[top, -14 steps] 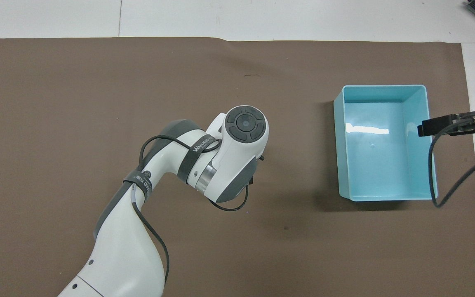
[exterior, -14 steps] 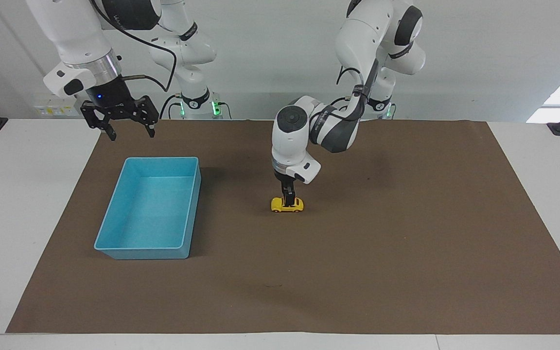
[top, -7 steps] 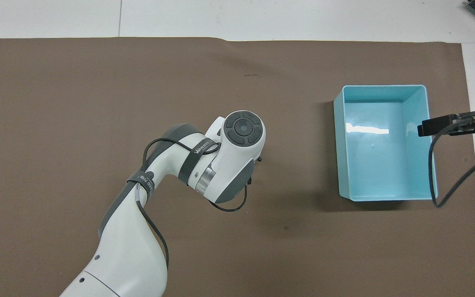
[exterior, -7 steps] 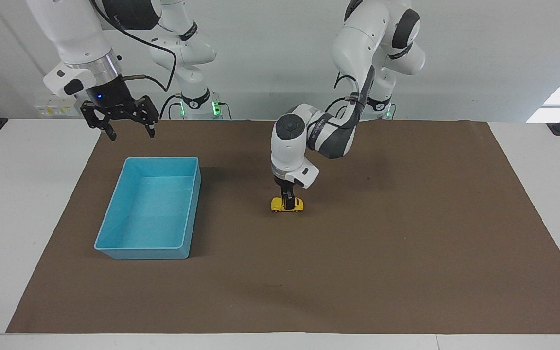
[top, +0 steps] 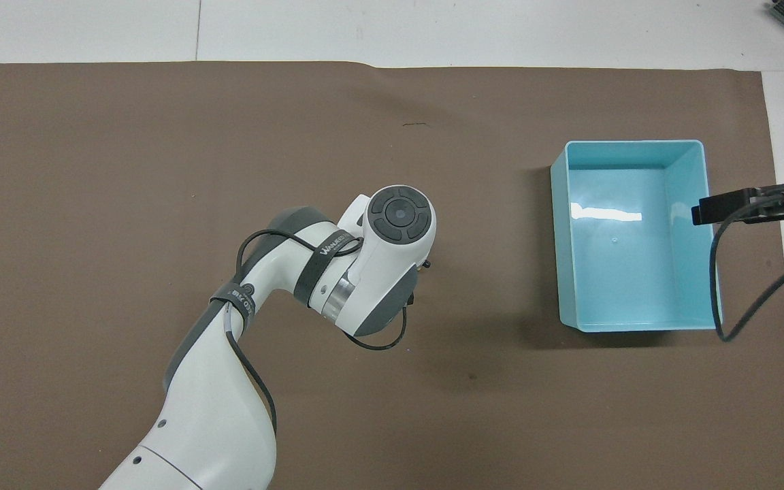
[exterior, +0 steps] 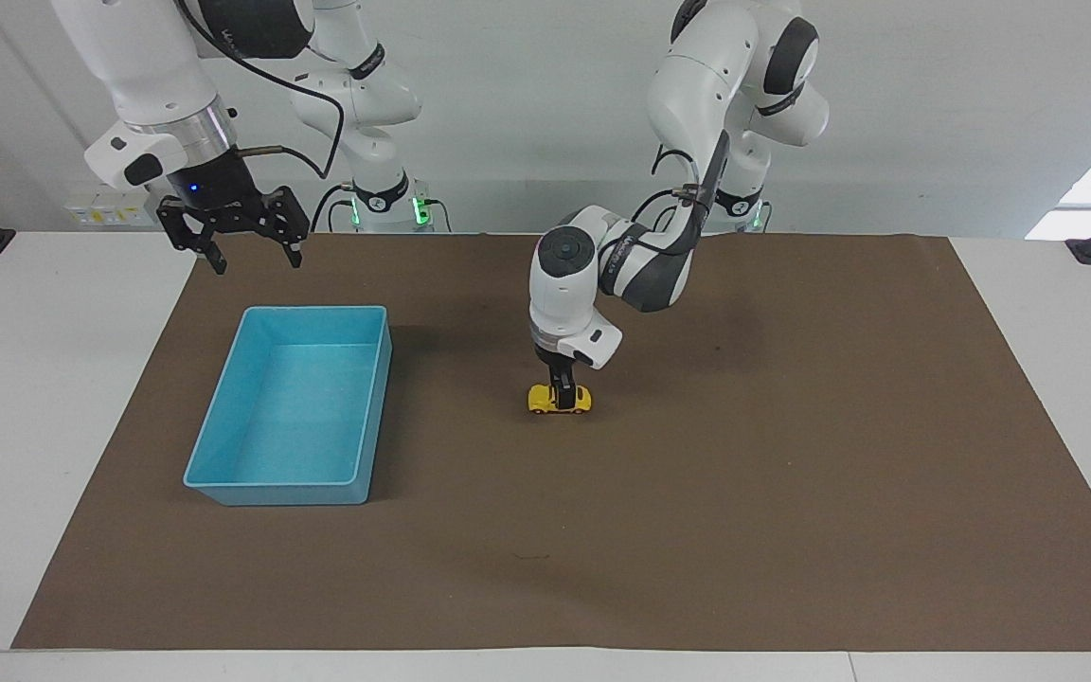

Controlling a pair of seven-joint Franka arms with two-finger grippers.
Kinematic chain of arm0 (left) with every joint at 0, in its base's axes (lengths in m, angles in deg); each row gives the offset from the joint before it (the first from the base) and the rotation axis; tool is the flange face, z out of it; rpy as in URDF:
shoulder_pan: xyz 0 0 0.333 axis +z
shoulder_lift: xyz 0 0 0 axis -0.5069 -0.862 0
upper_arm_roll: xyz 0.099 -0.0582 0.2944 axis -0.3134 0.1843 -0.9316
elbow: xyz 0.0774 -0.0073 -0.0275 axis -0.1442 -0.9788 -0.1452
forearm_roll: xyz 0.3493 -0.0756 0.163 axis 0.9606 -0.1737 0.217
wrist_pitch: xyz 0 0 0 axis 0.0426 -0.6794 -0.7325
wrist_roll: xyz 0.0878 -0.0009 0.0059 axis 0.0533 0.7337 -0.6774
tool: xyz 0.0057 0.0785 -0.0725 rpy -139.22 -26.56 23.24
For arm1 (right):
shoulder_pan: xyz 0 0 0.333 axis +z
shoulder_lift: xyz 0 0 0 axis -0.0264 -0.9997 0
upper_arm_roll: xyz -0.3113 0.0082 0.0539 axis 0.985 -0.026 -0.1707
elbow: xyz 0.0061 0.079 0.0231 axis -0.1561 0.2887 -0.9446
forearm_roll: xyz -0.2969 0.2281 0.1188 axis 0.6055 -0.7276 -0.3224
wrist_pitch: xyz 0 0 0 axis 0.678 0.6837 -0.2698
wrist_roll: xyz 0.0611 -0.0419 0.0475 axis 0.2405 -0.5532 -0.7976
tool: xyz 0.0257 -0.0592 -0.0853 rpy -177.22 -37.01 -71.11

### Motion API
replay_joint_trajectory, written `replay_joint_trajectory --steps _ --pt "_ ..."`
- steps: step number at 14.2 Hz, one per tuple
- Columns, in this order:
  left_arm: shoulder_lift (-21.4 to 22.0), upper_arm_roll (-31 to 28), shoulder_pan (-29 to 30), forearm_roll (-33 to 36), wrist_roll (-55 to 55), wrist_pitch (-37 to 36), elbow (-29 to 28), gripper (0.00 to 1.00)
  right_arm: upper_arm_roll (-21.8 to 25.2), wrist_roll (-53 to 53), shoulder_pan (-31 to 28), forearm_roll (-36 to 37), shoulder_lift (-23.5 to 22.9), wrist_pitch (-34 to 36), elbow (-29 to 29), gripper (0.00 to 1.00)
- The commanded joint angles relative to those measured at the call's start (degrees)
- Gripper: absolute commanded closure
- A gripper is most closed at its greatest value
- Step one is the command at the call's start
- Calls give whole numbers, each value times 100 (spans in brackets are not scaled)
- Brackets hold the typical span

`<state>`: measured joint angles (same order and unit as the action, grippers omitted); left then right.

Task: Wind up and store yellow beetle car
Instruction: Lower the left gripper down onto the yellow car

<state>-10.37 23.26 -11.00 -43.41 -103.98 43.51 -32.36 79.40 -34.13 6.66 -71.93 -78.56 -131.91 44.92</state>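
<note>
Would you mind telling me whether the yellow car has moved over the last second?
No. The yellow car sits in the same spot beside the blue bin.

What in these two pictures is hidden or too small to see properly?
- Yellow car: hidden in the overhead view under the left arm's wrist.
- Left gripper: facing view, too small to tell whether it grips the car.
- Right gripper: overhead view, cut off at the edge over the blue bin.

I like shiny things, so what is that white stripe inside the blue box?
Overhead view: the stripe is glare, light bouncing off the bin's smooth floor. Facing view: the same bin shows no bright stripe, only a soft sheen. Both views: a dark shadow lies on the brown mat beside the bin.
</note>
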Motion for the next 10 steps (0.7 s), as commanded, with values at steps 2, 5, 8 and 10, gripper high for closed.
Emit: replay_joint_trajectory --steps 2,5,8,10 --pt "84 -43 -37 123 -115 190 -185 17 -4 124 -58 -123 67 18 34 0" --pt "84 -43 -20 123 -115 190 -220 37 -4 133 -58 -123 67 18 34 0" --pt "84 -43 -11 131 -106 164 -229 60 -4 124 -58 -123 67 27 34 0" --pt "93 -52 7 131 -44 155 -290 61 -4 124 -58 -123 67 27 34 0"
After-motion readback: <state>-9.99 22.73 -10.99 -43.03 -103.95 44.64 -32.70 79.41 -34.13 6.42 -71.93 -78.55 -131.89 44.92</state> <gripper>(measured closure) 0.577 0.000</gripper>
